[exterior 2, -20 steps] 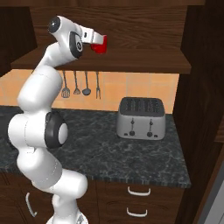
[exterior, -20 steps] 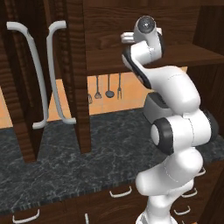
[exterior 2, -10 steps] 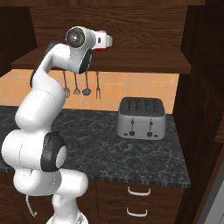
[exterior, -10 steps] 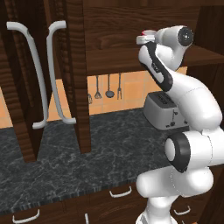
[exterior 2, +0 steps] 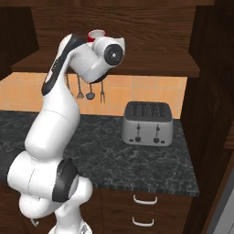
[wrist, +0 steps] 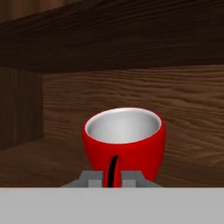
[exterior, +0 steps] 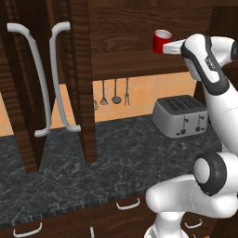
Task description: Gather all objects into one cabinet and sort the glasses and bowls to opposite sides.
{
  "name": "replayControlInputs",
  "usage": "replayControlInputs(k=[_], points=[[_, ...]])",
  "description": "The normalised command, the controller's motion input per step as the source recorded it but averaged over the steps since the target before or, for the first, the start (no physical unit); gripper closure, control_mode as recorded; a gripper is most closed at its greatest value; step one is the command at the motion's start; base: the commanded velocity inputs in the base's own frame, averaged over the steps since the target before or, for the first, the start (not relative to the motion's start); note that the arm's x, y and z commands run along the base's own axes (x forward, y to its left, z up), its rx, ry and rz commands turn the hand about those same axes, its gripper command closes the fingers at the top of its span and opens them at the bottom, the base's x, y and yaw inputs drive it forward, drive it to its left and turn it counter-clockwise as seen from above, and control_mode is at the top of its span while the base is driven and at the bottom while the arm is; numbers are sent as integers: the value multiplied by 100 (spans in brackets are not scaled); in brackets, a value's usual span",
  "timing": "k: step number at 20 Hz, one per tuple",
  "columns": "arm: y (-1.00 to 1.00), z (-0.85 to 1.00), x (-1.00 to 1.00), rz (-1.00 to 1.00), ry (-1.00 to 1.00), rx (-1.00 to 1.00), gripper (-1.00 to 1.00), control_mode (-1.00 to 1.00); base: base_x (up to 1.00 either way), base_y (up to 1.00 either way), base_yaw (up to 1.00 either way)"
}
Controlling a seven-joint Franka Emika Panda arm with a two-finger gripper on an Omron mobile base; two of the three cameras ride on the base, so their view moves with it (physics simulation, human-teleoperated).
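A glossy red cup (wrist: 124, 142), one of the glasses, hangs upright just above the shelf (exterior: 125, 60) of the open dark wood cabinet. My gripper (wrist: 113, 174) is shut on its handle. The same cup (exterior: 162, 41) sits at the end of my hand in the left base view, and its white rim (exterior 2: 97, 34) peeks over my wrist in the right base view. The cabinet's back wall (wrist: 175, 100) stands close behind the cup. Two tall doors with long curved white handles (exterior: 39, 79) stand open at the left. The bowl is out of view.
A grey toaster (exterior: 181, 116) stands on the dark stone counter (exterior: 93, 172) under the shelf. Kitchen utensils (exterior: 115, 92) hang on the tiled wall. A dark cabinet side (exterior 2: 208, 100) rises at the right, and drawers with small white handles (exterior 2: 145, 199) run below the counter.
My elbow has swung out to the right and the hand has turned toward the cabinet's back. The red cup has come a little out toward the front, still gripped.
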Motion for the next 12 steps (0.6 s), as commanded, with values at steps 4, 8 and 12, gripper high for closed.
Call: replayControlInputs(k=[4,8,12], points=[[-2,1,-55,0,6,0,100,-100,0,0,0],[-3,5,-97,0,7,0,100,-100,0,0,0],[0,0,-35,1,0,0,100,-100,0,0,0]])
